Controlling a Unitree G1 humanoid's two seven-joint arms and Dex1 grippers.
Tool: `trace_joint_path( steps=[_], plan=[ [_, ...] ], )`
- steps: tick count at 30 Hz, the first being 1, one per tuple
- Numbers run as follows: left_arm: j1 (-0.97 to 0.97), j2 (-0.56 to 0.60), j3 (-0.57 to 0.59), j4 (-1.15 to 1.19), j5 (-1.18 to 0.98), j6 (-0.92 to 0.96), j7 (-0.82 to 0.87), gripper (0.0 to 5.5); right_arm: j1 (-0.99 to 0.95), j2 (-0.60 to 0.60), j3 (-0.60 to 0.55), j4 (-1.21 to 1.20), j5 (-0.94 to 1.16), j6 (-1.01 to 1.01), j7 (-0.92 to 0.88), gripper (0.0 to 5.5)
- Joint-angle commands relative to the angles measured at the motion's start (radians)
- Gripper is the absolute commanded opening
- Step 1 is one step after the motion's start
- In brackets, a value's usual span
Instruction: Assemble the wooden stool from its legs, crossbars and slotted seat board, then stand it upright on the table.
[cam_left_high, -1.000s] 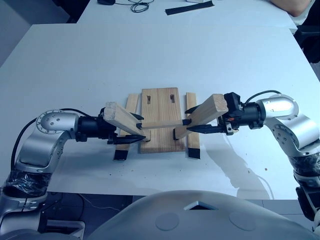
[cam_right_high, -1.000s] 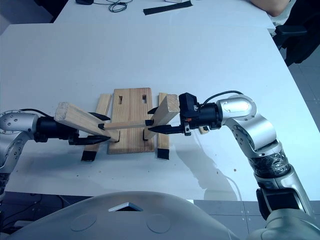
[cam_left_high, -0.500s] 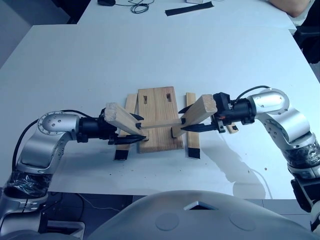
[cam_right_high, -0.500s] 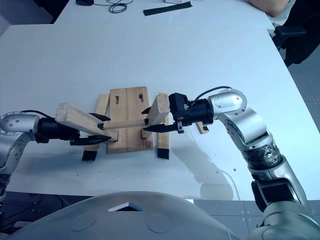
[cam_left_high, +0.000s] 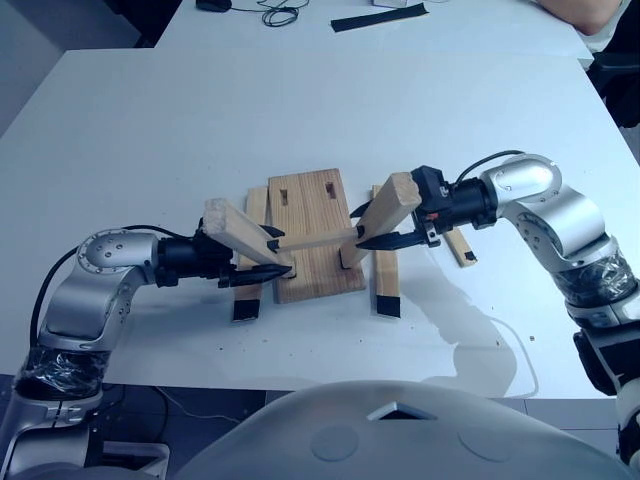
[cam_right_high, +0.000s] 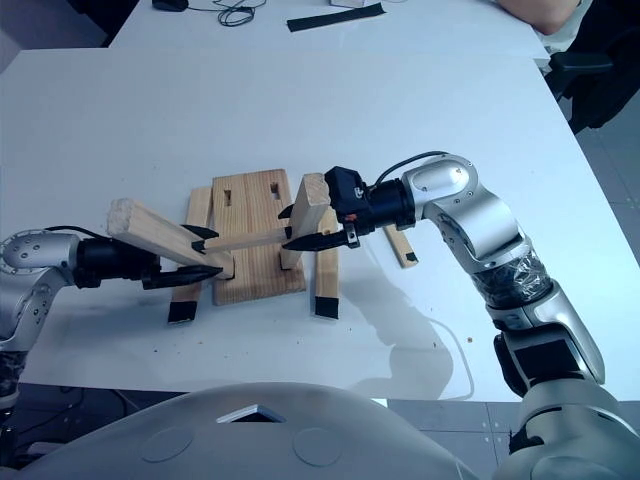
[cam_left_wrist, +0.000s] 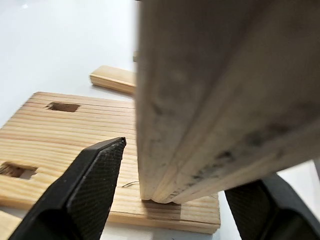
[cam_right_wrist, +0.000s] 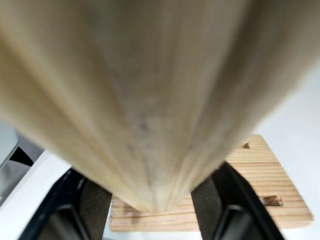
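Two stool legs joined by a crossbar (cam_left_high: 315, 240) stand tilted over the seat board (cam_left_high: 312, 195), which lies flat in the middle of the white tabletop (cam_left_high: 300, 100) with its two slots at the far end.

The left hand (cam_left_high: 272, 255) is open around the left leg (cam_left_high: 232, 228) near its lower end, one black finger on each side. In the left wrist view the fingers (cam_left_wrist: 90, 175) flank the wood, and the leg's end seems to rest on the board's near edge. This leg leans outward to the left.

The right hand (cam_left_high: 365, 228) pinches the right leg (cam_left_high: 388, 208), and its fingers (cam_right_wrist: 95, 205) show on both sides of the wood in the right wrist view. This leg leans to the right, its foot over the board's right edge.

Two spare legs with dark ends lie flat on the tabletop, one along the board's left side (cam_left_high: 244, 298), the other along its right side (cam_left_high: 386, 285). A short loose bar (cam_left_high: 460, 247) lies farther right, under the right arm.
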Motion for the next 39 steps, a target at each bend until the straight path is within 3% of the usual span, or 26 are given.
trace_joint_path(
  steps=[1,15,22,25,26,35,39],
  plan=[
    [-0.068,-0.047,-0.053,-0.035,0.04,-0.007,0.064,3.22,0.051,0.073,0.199,0.095,-0.075,0.245,-0.036,2.04],
    [-0.026,-0.057,-0.054,-0.062,0.04,-0.028,0.105,3.22,0.203,-0.045,0.319,-0.111,-0.106,0.233,-0.04,2.04],
    [0.013,-0.057,-0.059,-0.096,0.038,-0.036,0.103,3.22,0.222,-0.029,0.302,-0.132,-0.075,0.231,-0.086,2.04],
    [0.033,-0.056,-0.061,-0.115,0.037,-0.04,0.102,3.22,0.228,0.006,0.237,-0.177,0.015,0.267,-0.131,2.04],
    [0.037,-0.055,-0.06,-0.117,0.037,-0.04,0.103,3.22,0.226,0.011,0.222,-0.189,0.026,0.269,-0.147,2.4],
    [0.059,-0.048,-0.063,-0.1,0.055,-0.067,0.113,3.22,0.245,0.018,0.127,-0.229,0.008,0.29,-0.269,4.01],
    [0.079,-0.043,-0.061,-0.099,0.063,-0.081,0.114,3.22,0.239,0.001,0.044,-0.242,0.012,0.299,-0.288,4.05]
  ],
)
